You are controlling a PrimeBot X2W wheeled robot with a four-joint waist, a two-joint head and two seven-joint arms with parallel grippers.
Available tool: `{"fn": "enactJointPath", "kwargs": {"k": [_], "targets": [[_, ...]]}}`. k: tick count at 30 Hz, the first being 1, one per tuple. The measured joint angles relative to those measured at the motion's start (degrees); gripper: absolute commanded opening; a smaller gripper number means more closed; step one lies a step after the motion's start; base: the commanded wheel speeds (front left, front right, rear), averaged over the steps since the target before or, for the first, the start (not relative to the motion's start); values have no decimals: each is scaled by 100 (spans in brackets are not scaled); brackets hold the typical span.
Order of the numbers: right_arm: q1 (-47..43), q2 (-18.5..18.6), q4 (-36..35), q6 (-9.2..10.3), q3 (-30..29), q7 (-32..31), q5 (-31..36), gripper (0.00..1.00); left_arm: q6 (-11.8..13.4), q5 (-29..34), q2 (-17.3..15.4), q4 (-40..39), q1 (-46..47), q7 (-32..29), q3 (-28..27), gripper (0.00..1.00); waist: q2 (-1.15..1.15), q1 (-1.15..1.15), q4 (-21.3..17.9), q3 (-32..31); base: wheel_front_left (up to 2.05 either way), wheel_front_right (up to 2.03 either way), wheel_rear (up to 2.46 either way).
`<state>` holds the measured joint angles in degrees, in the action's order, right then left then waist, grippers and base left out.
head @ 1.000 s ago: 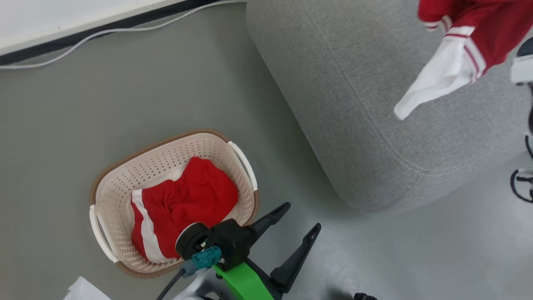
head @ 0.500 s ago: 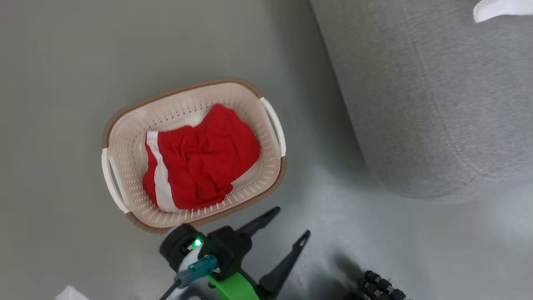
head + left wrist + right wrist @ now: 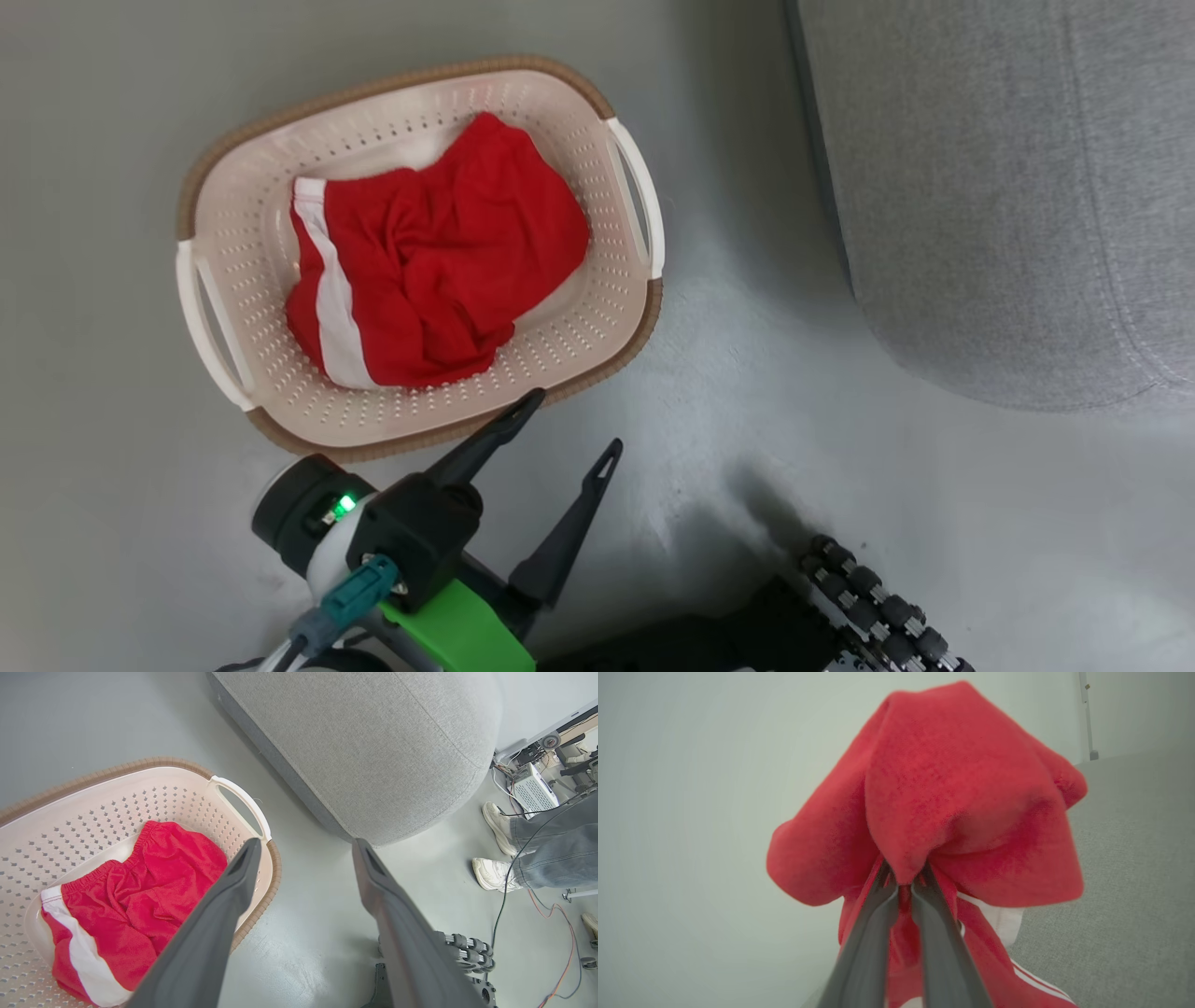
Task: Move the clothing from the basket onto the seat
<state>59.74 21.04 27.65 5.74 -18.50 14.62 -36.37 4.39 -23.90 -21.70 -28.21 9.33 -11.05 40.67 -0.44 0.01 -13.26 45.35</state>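
Note:
A crumpled red garment with a white stripe point(image 3: 429, 261) lies in the cream basket point(image 3: 233, 224) on the floor. My left gripper point(image 3: 569, 425) is open, empty, just off the basket's near rim; in the left wrist view its fingers point(image 3: 224, 905) frame bare floor and the end of the basket's rim, with the red garment point(image 3: 126, 905) to their left. The grey seat point(image 3: 1008, 187) stands right of the basket, and its rounded corner point(image 3: 373, 742) fills the top of that view. My right gripper point(image 3: 903, 877) is shut on another red garment point(image 3: 952, 793), which bunches over its tips, above the seat point(image 3: 1129, 882).
The robot's dark wheeled base point(image 3: 868, 597) sits at the bottom right. In the left wrist view a person's white shoes point(image 3: 495, 872) and jeans stand beside the seat, with cables and equipment point(image 3: 532, 788) behind them. Bare grey floor lies between basket and seat.
The head camera has tilted down and swung, so the basket now sits higher in view and the held red garment has left the frame. My left gripper stays open near the basket rim.

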Motion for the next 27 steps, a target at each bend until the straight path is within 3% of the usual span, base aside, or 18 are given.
{"fn": "enactJointPath", "kwargs": {"k": [7, 9, 12, 16, 20, 27], "targets": [[-13, -450, 537, 48, -87, 5, 303, 2, -1, 46, -158, -7, 7, -47, -129, 100, 0, 1, -154, 453, 0, 0, 0], [-46, -535, 617, 48, -42, 5, 469, 46, -10, 37, -160, -3, 10, -44, -127, 100, 0, 1, -232, 488, 0, 0, 0], [-46, -481, 626, 46, -40, 5, 613, 100, -37, -7, -159, 26, 91, -41, -129, 100, 0, 1, -306, 478, 0, 0, 0], [-47, -472, 615, -73, 146, 5, 895, 100, -144, -67, -119, 79, 309, 108, -172, 100, 0, 0, -324, 360, 0, 0, 0], [-122, -634, 474, -378, 277, 5, 935, 100, -194, -214, -3, 227, 398, 304, -301, 100, 0, 0, -345, 184, 0, 0, 0], [-1013, -599, -26, -820, 541, 5, 1491, 100, -236, -469, 194, 654, 542, 827, -720, 100, 0, 0, -376, -253, 0, 0, 0]]}}
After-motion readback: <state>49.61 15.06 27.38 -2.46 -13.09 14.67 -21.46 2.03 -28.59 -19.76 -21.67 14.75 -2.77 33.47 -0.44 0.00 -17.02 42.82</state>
